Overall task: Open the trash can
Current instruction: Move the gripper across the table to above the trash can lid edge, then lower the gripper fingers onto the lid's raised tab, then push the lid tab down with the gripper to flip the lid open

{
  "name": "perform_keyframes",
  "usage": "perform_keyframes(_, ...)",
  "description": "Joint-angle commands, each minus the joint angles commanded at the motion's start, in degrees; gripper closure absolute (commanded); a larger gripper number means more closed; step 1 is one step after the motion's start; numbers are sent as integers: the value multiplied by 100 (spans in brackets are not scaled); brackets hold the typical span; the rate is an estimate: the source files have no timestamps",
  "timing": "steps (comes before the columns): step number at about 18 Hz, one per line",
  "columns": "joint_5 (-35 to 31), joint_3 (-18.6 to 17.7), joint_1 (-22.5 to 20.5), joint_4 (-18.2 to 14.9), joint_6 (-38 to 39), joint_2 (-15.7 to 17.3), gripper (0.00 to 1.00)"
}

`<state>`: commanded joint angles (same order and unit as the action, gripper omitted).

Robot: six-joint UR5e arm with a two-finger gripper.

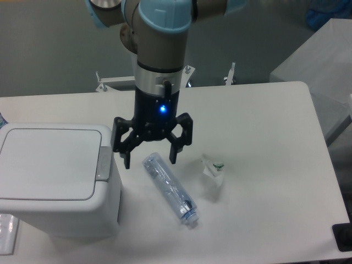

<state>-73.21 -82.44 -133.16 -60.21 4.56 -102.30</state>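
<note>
The trash can [55,181] is a big white boxy bin at the left of the table, its flat lid down and a grey push-button strip [103,163] along the lid's right edge. My gripper [149,163] hangs open just right of the bin, fingers pointing down, with its left fingertip [127,164] close beside the button strip. Nothing is between the fingers. Its blue light is lit.
A clear plastic bottle [169,187] lies diagonally on the table right below the gripper. A crumpled clear wrapper [213,172] lies to its right. A dark object [343,236] sits at the table's front right corner.
</note>
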Motion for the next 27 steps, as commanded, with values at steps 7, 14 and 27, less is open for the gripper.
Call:
perform_keyframes(7,-9,-141,97,0,167,9,0)
perform_keyframes(14,-9,-202,106,0,185,0,0)
perform_keyframes(27,-9,-264,168,9,185,-44,0)
